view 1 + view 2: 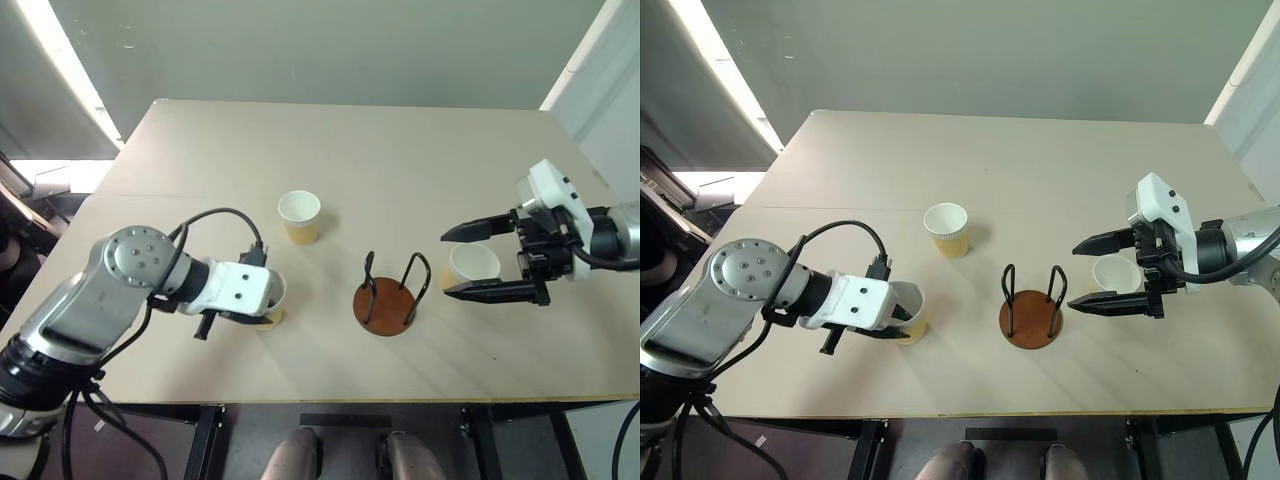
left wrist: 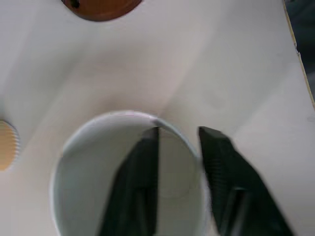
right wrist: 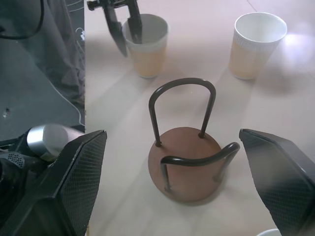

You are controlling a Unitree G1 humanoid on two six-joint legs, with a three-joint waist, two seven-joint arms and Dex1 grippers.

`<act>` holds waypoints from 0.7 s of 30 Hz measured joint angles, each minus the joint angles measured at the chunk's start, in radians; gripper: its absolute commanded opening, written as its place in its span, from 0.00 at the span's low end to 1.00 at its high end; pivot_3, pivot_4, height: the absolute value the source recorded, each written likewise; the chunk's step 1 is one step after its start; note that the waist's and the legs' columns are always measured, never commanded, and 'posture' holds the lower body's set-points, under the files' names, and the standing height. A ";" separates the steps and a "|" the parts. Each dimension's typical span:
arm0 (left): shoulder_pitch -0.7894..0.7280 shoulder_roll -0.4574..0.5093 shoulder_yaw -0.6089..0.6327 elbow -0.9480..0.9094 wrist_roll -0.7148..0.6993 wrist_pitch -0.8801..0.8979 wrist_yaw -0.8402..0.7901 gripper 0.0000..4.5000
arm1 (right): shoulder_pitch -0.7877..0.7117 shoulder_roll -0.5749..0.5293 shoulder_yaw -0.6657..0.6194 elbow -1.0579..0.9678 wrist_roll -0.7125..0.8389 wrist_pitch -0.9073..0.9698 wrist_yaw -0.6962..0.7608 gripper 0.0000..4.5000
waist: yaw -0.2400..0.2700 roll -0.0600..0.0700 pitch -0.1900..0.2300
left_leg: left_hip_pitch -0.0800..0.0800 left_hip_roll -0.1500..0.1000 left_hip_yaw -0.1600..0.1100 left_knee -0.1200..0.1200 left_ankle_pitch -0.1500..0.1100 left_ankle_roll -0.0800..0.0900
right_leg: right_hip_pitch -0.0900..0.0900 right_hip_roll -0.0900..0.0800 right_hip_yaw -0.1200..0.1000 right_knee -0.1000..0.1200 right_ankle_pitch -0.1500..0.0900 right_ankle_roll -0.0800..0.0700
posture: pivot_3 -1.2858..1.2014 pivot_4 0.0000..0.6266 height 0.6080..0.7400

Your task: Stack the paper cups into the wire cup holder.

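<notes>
From the head camera I see the beige table [image 1: 330, 150] with the wire cup holder [image 1: 388, 300] near its front edge, between my two arms. Three paper cups stand upright and well apart: the far cup [image 1: 300, 216] behind the holder toward my left, the left cup [image 1: 908, 312] at my left gripper [image 3: 127, 29], and the right cup [image 1: 1116, 274] under my right gripper [image 1: 1102, 272].

The left wrist view tells me what the head view hides: one black finger [image 2: 140, 182] is inside the left cup and the other is outside, with the white rim between them. The jaws are narrow, still closing on the cup wall. The right wrist view confirms this from the other side of the table; the cup still stands on the table.

My right gripper is wide, holding nothing. In the right wrist view the holder stands between its two fingers but farther away. The right cup sits below the fingers, beside the holder, not touching it.
</notes>
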State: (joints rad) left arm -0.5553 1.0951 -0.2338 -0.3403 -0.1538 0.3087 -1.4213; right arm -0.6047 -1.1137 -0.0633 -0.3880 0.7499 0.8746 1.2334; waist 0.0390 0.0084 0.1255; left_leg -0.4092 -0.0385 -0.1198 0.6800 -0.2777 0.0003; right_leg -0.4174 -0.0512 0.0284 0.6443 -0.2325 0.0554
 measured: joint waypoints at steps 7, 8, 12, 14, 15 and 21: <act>-0.177 -0.054 0.001 0.044 -0.087 0.070 -0.066 0.00 | 0.007 0.013 0.000 0.000 0.000 -0.028 -0.018 1.00 | 0.000 0.000 0.000 | 0.000 0.000 0.000 0.000 0.000 0.000 | 0.000 0.000 0.000 0.000 0.000 0.000 | 0.52 0.24 1.00; -0.216 -0.067 0.001 0.058 -0.102 0.081 -0.080 0.00 | 0.012 0.014 -0.001 0.000 0.000 -0.033 -0.021 1.00 | 0.001 0.000 0.000 | 0.000 0.000 0.000 0.000 0.000 0.000 | 0.000 0.000 0.000 0.000 0.000 0.000 | 0.52 0.24 1.00; -0.363 -0.131 0.003 0.135 -0.147 0.115 -0.102 0.00 | 0.039 0.012 -0.005 0.005 -0.009 -0.053 -0.029 1.00 | 0.002 0.000 0.000 | -0.001 0.000 0.000 0.001 0.000 0.000 | 0.000 0.000 0.000 0.000 0.001 0.001 | 0.52 0.24 1.00; -0.431 -0.165 0.001 0.174 -0.163 0.120 -0.109 0.00 | 0.050 0.003 -0.011 0.013 -0.012 -0.063 -0.028 1.00 | 0.002 0.000 0.000 | -0.001 0.000 0.000 0.001 0.000 0.001 | 0.000 0.000 0.000 0.000 0.001 0.001 | 0.52 0.24 1.00; -0.457 -0.181 0.001 0.189 -0.167 0.122 -0.112 0.00 | 0.051 0.000 -0.013 0.019 -0.017 -0.066 -0.029 1.00 | 0.002 0.000 0.000 | -0.002 0.000 0.000 0.001 0.000 0.001 | 0.000 0.000 0.000 0.000 0.001 0.001 | 0.52 0.24 1.00; -0.614 -0.327 -0.008 0.287 -0.210 0.143 -0.139 0.00 | 0.113 -0.026 -0.080 0.027 -0.029 -0.081 -0.034 1.00 | 0.008 0.000 0.000 | -0.003 0.000 0.000 0.002 0.000 0.001 | 0.000 -0.001 -0.001 -0.001 0.001 0.002 | 0.52 0.24 1.00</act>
State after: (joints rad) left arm -1.1696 0.7679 -0.2415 -0.0529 -0.3633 0.4521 -1.5604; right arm -0.4918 -1.1393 -0.1429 -0.3614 0.7207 0.7940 1.1993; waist 0.0474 0.0080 0.1257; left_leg -0.4126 -0.0385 -0.1199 0.6818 -0.2777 0.0016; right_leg -0.4175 -0.0518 0.0276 0.6430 -0.2314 0.0574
